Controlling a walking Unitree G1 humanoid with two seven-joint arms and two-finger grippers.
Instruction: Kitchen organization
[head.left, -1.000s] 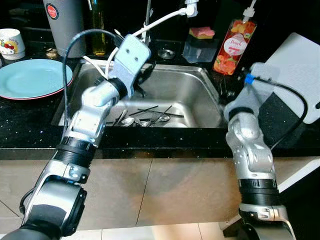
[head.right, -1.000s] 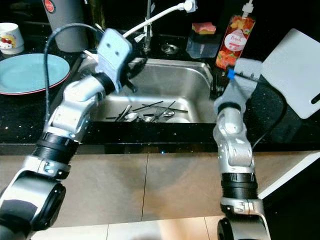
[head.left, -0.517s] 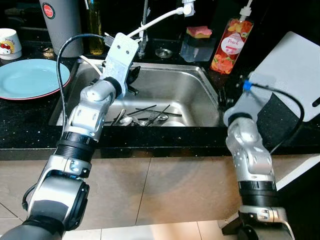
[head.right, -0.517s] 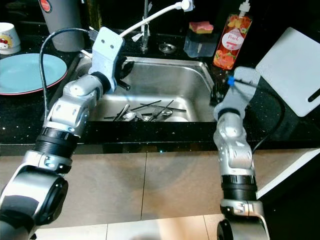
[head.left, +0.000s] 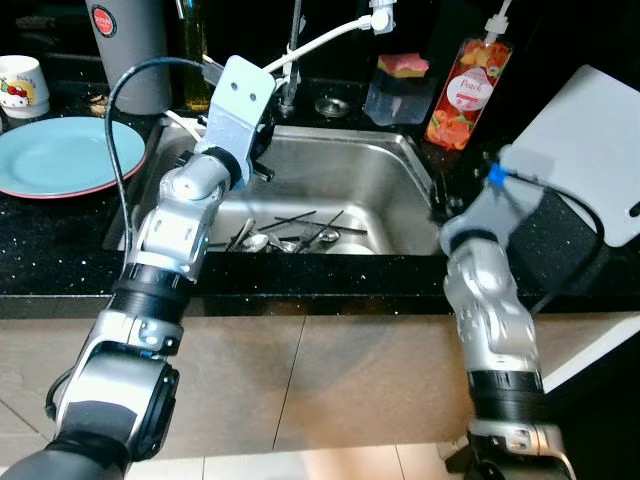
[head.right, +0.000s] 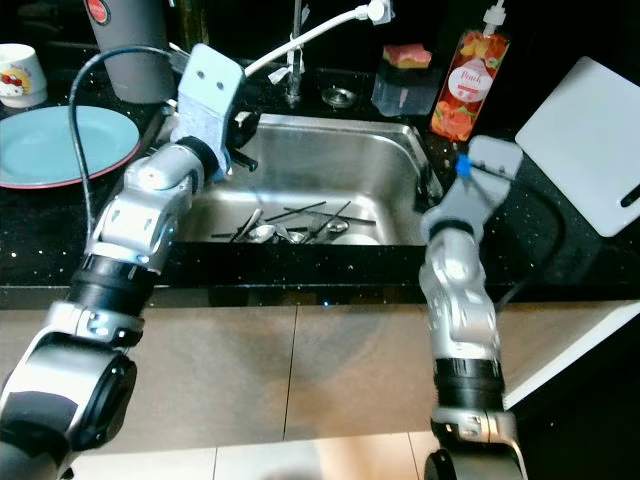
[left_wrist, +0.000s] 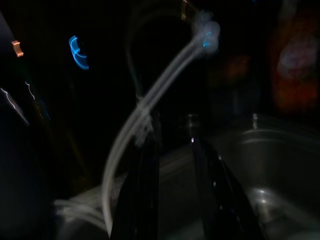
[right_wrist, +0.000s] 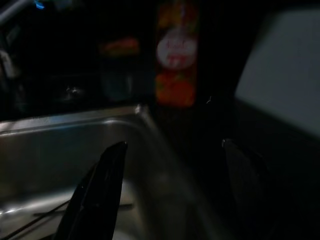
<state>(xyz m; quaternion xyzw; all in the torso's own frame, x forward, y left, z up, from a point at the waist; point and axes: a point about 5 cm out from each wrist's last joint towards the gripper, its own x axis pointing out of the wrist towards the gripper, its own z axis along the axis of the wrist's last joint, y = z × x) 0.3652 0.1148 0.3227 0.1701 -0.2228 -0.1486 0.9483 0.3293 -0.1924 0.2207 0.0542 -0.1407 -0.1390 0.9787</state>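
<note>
A steel sink (head.left: 398, 150) holds several spoons and black chopsticks (head.left: 290, 235) on its bottom. My left gripper (head.left: 262, 160) hovers over the sink's back left corner, close to the tap and its white hose (head.left: 320, 40). Its fingers (left_wrist: 145, 165) stand open with nothing between them, pointing at the hose (left_wrist: 150, 95). My right gripper (head.left: 440, 195) hangs at the sink's right rim. In the right wrist view the right gripper (right_wrist: 175, 150) is wide open and empty above the basin.
A light blue plate (head.left: 60, 155), a white cup (head.left: 20, 85) and a grey canister (head.left: 125, 40) stand on the black counter at the left. Behind the sink are a sponge in a clear holder (head.left: 402, 65) and a peach soap bottle (head.left: 462, 95). A white cutting board (head.left: 590, 140) lies at the right.
My left gripper has drawn back from the middle of the sink towards its back left corner. My right forearm has leaned slightly to the left at the sink's right rim.
</note>
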